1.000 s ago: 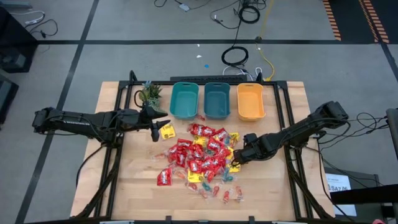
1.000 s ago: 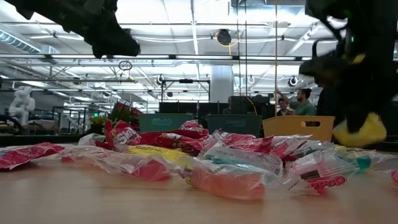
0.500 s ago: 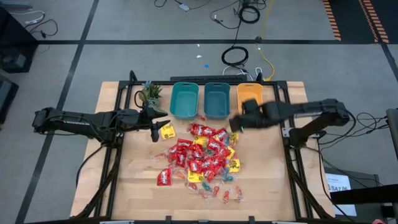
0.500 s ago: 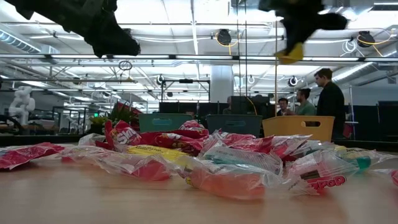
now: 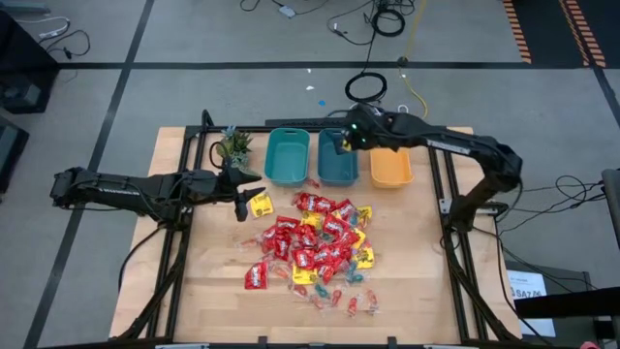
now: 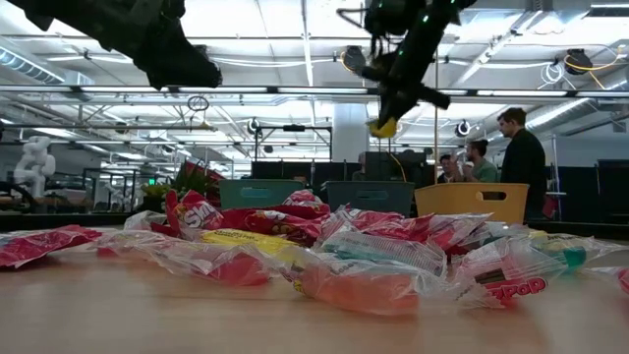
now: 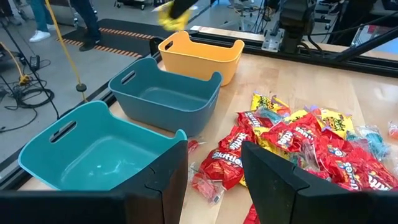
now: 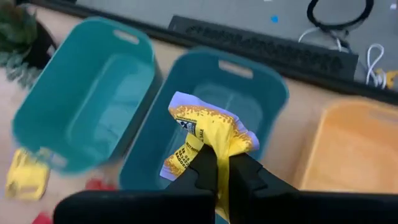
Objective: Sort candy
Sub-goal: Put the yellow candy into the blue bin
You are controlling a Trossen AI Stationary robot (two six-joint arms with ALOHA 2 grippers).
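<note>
A pile of candy (image 5: pixel 315 247), mostly red packets with some yellow ones and small twist-wrapped pieces, lies mid-table. My right gripper (image 8: pixel 222 163) hangs over the middle, dark teal bin (image 5: pixel 337 157), shut on a yellow packet (image 8: pixel 208 130); the low view shows this gripper (image 6: pixel 395 98) high above the table. At the left, my left gripper (image 7: pixel 214 180) hovers open with nothing between its fingers. Another yellow packet (image 5: pixel 260 205) lies on the table just beside it. My right gripper pinches the yellow packet's crumpled end (image 8: pixel 217 146) between its two fingers (image 8: pixel 205 167). The fingers slant downward, coming from the table's right. The rest of the packet sticks out past the fingertips and hangs (image 6: pixel 385 127) clear, above the middle bin.
Three bins stand in a row at the far edge: light teal (image 5: pixel 287 155), dark teal, and orange (image 5: pixel 390 158). A small green plant (image 5: pixel 232 145) stands left of them. Black rails run along the table's sides. People stand in the room beyond the table (image 6: pixel 521 147).
My right gripper has risen from the right side of the candy pile with the yellow packet and swung toward the far edge and left, past the orange bin to above the middle bin, turning as it went. The packet is lifted clear.
</note>
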